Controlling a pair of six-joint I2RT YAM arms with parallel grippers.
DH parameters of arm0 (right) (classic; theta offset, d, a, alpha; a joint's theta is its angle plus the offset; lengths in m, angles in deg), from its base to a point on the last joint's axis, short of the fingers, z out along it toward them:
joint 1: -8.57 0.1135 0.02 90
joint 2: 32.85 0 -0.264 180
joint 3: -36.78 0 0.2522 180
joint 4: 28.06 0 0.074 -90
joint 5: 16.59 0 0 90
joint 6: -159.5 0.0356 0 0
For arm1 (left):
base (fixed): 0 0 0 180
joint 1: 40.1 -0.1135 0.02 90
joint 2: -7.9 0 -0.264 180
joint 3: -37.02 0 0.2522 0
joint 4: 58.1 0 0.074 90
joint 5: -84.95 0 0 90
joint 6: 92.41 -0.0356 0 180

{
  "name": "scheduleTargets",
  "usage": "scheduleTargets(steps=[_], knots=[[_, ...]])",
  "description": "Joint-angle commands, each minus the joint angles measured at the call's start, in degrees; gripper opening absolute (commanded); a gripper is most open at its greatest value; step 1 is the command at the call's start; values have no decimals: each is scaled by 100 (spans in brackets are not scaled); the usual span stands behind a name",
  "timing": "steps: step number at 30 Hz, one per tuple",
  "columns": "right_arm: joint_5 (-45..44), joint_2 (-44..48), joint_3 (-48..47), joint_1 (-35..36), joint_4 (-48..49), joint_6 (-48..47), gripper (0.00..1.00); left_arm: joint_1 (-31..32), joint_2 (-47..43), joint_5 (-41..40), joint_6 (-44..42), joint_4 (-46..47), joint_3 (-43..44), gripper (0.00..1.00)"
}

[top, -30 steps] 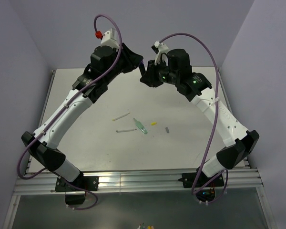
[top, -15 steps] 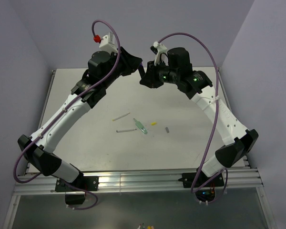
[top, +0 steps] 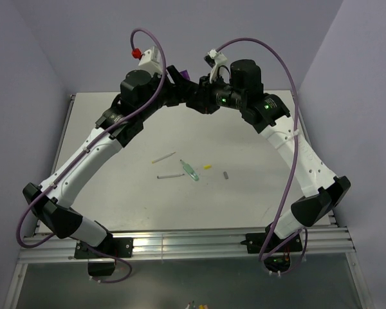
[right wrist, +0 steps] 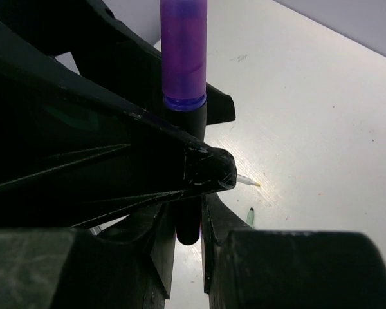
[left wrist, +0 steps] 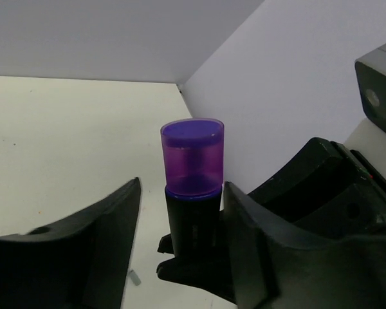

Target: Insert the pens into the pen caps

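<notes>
Both wrists have drawn closer together since a second ago. The left jaws were narrower then and now stand well apart. Nothing lying on the bench (top: 257, 193) has shifted.

High over the far middle of the bench, the right jaws are clamped on the lower barrel of the black pen (left wrist: 192, 222), which stands upright in the right wrist view. The purple cap (left wrist: 192, 158) sits on the pen's top end, meeting the barrel at a blue-purple collar. The left jaws straddle the capped pen with fingers (left wrist: 83, 254) on either side. There is a clear gap only on the left; the right finger is right beside the pen in the left wrist view. In the top view the cap peeks out between the two wrists.

Down near the middle of the bench lie the others. The pale yellow-white pen (top: 163, 157) is at the left and farthest back, and the grey-white pen (top: 170, 176) lies just nearer than it. The translucent green pen (top: 190, 170) lies slanted to their right. The yellow cap (top: 208, 167) comes next, and the grey cap (top: 225, 174) is right of that. All of these are well apart from both arms.
</notes>
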Motion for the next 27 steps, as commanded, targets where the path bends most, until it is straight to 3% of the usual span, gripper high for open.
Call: scheduleTargets(steps=[1, 8, 12, 21, 27], knots=[[214, 174, -286, 2, 626, -64, 0, 59, -177, 391, -79, -61, 118, 63], [687, 227, -199, -111, 626, -126, 0, -125, -467, 840, -70, 132, -163, 85], [1093, 262, -76, -235, 634, -108, 0, -415, -713, 1015, 0, 334, -234, 86], [1980, 289, 171, -419, 634, -108, 0, -1250, -1310, 3053, -307, 1510, -673, 88], [3183, 394, 408, -499, 678, -196, 0, -1690, -1443, 4099, -422, 1749, -709, 86]])
